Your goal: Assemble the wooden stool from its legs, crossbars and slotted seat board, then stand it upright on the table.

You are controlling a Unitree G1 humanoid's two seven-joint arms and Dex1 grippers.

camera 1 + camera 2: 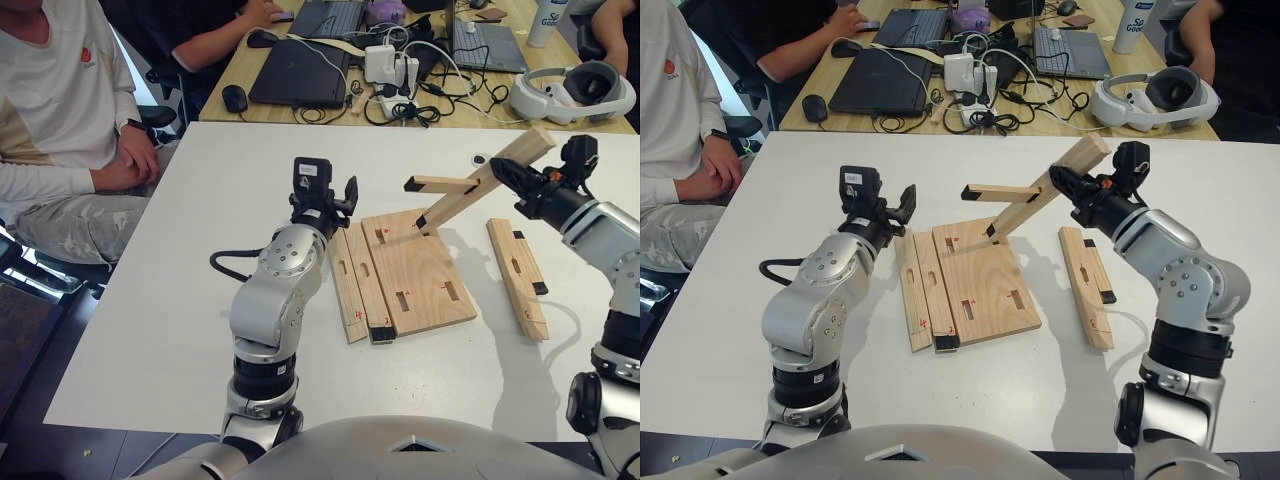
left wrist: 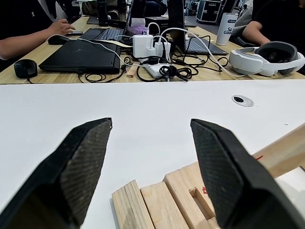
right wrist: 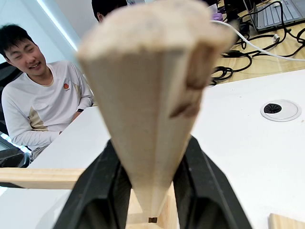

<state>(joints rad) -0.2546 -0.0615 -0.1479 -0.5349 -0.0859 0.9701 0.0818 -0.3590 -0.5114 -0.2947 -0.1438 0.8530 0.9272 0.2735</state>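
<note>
The slotted seat board (image 1: 420, 270) lies flat mid-table. Two wooden pieces (image 1: 358, 282) lie side by side against its left edge. My right gripper (image 1: 520, 178) is shut on a wooden leg (image 1: 480, 185) that slants down, its dark tip at a slot in the board's far part. A crossbar (image 1: 440, 184) sticks out sideways from that leg. In the right wrist view the leg (image 3: 152, 95) stands between the dark fingers (image 3: 100, 191). My left gripper (image 1: 322, 200) is open at the far end of the two pieces, its pads (image 2: 86, 162) wide apart above them (image 2: 143, 205).
Another leg (image 1: 517, 275) and a shorter bar with dark ends lie on the table (image 1: 150, 330) right of the board. A second table behind holds laptops (image 1: 300, 72), cables (image 1: 400, 95) and a headset (image 1: 572, 92). A seated person (image 1: 60, 120) is at the far left.
</note>
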